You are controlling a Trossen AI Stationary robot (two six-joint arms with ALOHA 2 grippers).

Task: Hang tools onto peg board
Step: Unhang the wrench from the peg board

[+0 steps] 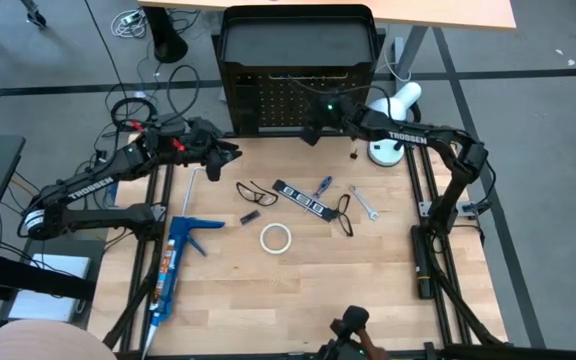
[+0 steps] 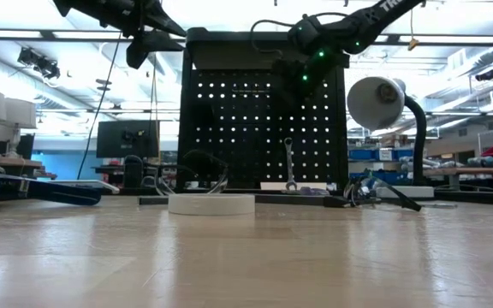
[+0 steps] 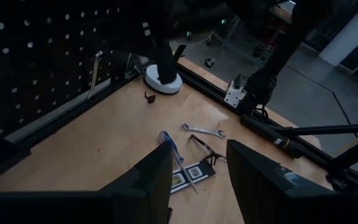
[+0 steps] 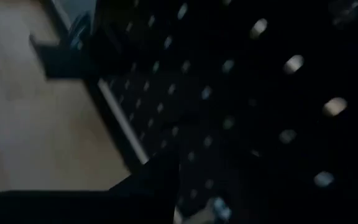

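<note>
The front half of the desk (image 1: 298, 300) is bare wood, so there is lots of room to move there. In the middle lie small things close together: a tape ring (image 1: 275, 238), a screwdriver (image 1: 322, 186), a wrench (image 1: 364, 202) and a black strip (image 1: 301, 198). At the back the peg board (image 1: 290, 98) stands like a wall (a lamp (image 1: 393, 120) sits beside it). A big blue tool (image 1: 173, 262) lies along the left side.

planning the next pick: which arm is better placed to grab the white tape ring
Left, probably. The left gripper hangs open over the wooden table, while the right gripper is up against the black perforated peg board. The white tape ring lies between them.
</note>
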